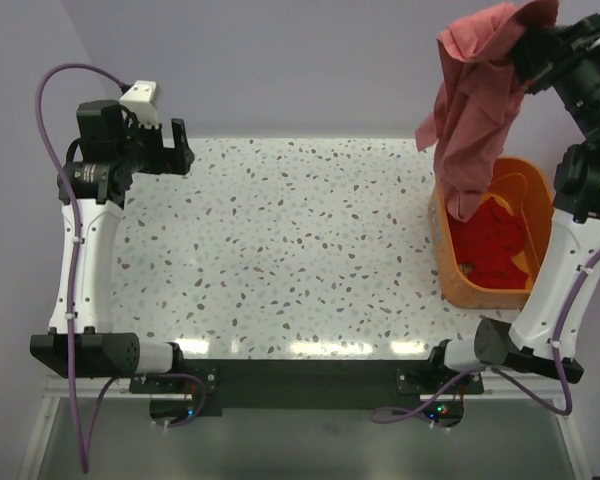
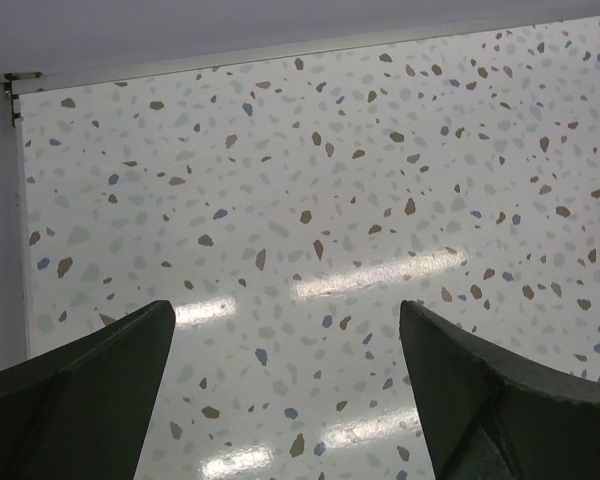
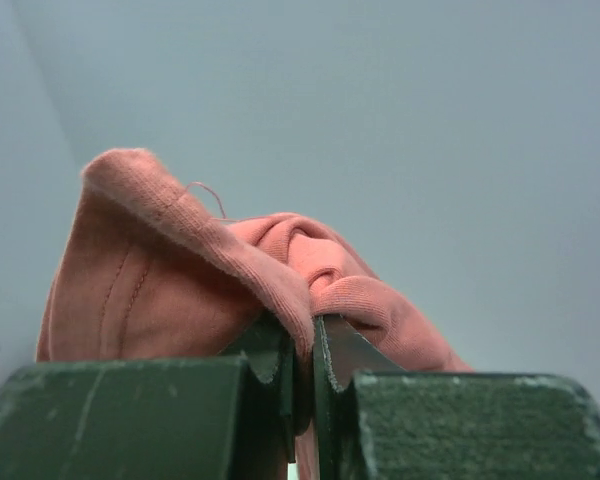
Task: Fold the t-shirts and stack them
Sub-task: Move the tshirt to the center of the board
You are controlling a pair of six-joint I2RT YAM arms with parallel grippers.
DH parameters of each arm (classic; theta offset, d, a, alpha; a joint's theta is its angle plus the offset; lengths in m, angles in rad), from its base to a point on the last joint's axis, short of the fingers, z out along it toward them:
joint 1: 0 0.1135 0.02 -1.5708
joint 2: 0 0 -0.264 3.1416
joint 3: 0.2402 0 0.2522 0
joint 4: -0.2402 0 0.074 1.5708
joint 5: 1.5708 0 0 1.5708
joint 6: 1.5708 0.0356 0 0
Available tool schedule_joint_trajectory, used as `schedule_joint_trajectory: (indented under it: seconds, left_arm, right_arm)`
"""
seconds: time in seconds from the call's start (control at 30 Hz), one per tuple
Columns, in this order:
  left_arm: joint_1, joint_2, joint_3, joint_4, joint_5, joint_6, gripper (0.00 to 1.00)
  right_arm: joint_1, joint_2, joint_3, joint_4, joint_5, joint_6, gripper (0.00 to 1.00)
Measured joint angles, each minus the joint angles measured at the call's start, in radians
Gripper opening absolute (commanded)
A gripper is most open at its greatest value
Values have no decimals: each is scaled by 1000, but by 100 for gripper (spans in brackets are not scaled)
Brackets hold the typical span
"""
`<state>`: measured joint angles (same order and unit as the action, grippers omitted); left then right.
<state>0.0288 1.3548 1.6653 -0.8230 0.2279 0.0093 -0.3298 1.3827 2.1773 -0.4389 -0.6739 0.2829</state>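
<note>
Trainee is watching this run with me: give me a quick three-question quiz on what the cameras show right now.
1. True or false: the right gripper is shut on the salmon-pink t-shirt, which hangs down over the orange tub.
2. Fill in: the left gripper stands ____, with nothing between its fingers.
3. Where is the red t-shirt?
A) in the left gripper
B) bunched inside the orange tub
C) hanging from the right gripper

Key: 1 true; 2 open; 3 B.
</note>
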Motion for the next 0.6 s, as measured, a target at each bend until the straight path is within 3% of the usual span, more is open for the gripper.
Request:
schedule_joint_trajectory:
  seconds: [0.13,0.33,0.4,0.43,0.47,0.6]
  left_arm:
    - [17,-9,0,31,-8,-64,100]
    - [43,-46,1,102,14,-139,100]
    - [50,-56,8,122,31,-154,100]
    - [53,-59,15,129,39,-157,100]
    - [56,-60,21,134,48,-156,100]
    - [71,-65,22,141,90,-144,100]
  right_arm:
    - [189,91,113,212,-2,168,0]
    - [521,249,236,291,16,242,0]
    - [591,278,230,280,27,240,44]
    - [628,283,200,275,29,235,92]
    - [655,274,143,269,30,225,99]
    - [731,221,-123,174,18,99,99]
